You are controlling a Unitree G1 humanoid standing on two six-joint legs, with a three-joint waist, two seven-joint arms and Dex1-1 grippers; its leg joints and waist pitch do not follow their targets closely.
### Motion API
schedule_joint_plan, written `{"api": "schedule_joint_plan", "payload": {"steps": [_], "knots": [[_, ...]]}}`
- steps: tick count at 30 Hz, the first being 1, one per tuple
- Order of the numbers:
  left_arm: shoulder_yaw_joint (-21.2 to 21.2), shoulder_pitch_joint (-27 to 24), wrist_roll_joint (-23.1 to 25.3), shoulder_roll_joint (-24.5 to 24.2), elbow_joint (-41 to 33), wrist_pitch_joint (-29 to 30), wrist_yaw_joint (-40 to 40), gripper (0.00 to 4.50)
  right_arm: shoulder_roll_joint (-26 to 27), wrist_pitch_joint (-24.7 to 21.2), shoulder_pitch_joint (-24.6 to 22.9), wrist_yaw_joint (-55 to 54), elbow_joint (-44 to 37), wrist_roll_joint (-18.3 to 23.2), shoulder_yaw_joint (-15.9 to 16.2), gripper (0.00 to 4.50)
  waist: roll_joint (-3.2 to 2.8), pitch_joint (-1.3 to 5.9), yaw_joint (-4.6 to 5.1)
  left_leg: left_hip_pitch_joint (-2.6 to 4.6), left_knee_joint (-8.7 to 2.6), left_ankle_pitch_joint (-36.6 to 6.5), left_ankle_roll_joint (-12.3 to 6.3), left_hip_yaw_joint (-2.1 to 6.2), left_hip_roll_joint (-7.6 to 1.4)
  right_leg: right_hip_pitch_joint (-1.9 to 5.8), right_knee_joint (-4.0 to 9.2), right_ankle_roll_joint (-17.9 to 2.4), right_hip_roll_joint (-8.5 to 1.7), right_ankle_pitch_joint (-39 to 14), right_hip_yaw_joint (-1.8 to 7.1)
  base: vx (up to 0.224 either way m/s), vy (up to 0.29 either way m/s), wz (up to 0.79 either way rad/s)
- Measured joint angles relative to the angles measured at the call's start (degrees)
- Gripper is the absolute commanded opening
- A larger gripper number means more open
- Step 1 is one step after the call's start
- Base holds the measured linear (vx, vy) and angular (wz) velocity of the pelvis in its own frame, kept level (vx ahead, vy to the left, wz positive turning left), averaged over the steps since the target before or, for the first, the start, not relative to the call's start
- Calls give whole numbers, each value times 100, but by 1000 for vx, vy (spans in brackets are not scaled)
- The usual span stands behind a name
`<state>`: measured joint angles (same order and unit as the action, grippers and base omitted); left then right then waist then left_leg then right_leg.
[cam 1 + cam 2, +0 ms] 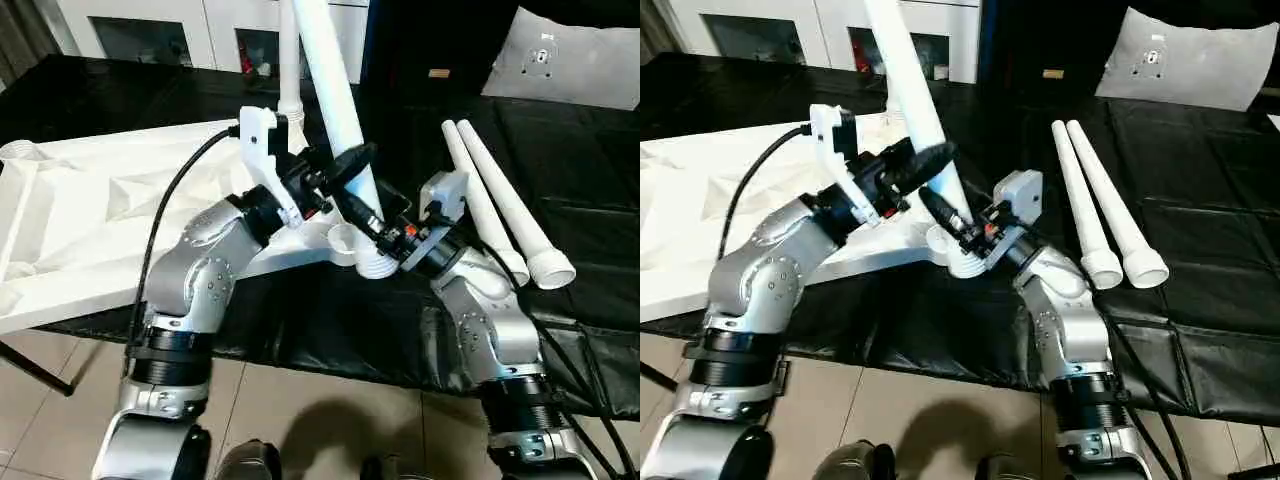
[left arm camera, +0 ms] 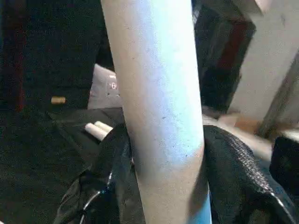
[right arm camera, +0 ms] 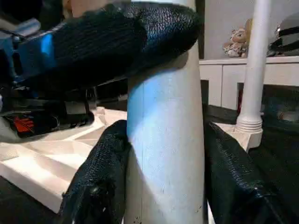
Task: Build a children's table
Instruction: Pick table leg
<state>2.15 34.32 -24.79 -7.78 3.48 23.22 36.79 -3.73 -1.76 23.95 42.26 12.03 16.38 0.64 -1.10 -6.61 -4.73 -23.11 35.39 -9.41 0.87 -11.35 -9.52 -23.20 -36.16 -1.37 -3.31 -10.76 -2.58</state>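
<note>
White plastic leg (image 1: 335, 95) is clamped in both my left tool (image 1: 345, 180) and right tool (image 1: 372, 232), steadying it over the tabletop's (image 1: 90, 215) corner socket (image 1: 343, 238).

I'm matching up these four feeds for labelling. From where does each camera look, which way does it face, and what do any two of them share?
Left eye view: on the head, looking forward and down; shows both silver forearms, the left gripper and right gripper on a tilted leg.
Right eye view: beside it, same scene, plus two loose legs.
Left wrist view: along that gripper's black fingers, clamped around the leg.
Right wrist view: along its own fingers on the leg, facing a standing leg.
Shared: both wrist views show the gripped leg.
</note>
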Motion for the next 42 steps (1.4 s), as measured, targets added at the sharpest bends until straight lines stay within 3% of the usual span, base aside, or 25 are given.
{"api": "schedule_joint_plan", "payload": {"steps": [14,24,33,35,37,38,42], "knots": [[33,-177,-34,-147,78,-151,495,186,62,709,-101,1,416,-254,203,183,0,0,7,1,0,0,0,-1,0,1,0,-3,0,2,1,0,0,0],[-222,-40,-184,113,212,84,254,186,89,854,36,-215,529,-330,210,183,-1,0,32,2,0,1,1,-1,1,2,0,-10,0,7,1,0,0,0],[-411,155,-301,299,390,285,-112,185,125,808,154,-341,628,-283,125,183,-2,2,122,5,0,1,0,-1,0,6,1,-10,0,7,1,0,0,0],[-420,195,-298,296,390,286,-143,185,134,729,208,-306,627,-183,101,252,-2,2,131,5,0,1,0,-1,0,5,1,-10,0,7,0,0,0,0],[-437,221,-296,286,390,286,-204,185,130,618,261,-272,624,-90,94,255,-2,2,135,6,0,1,0,-1,0,6,0,-10,0,7,0,0,0,0],[-437,232,-290,271,390,290,-221,185,122,548,268,-239,605,-30,93,280,-2,2,134,6,0,1,0,0,0,6,1,-10,0,7,0,0,0,0],[-432,256,-280,180,393,383,-218,184,57,171,268,-178,479,162,85,308,-2,2,133,5,0,1,0,-1,0,5,1,-10,0,7,0,0,0,0]]}}
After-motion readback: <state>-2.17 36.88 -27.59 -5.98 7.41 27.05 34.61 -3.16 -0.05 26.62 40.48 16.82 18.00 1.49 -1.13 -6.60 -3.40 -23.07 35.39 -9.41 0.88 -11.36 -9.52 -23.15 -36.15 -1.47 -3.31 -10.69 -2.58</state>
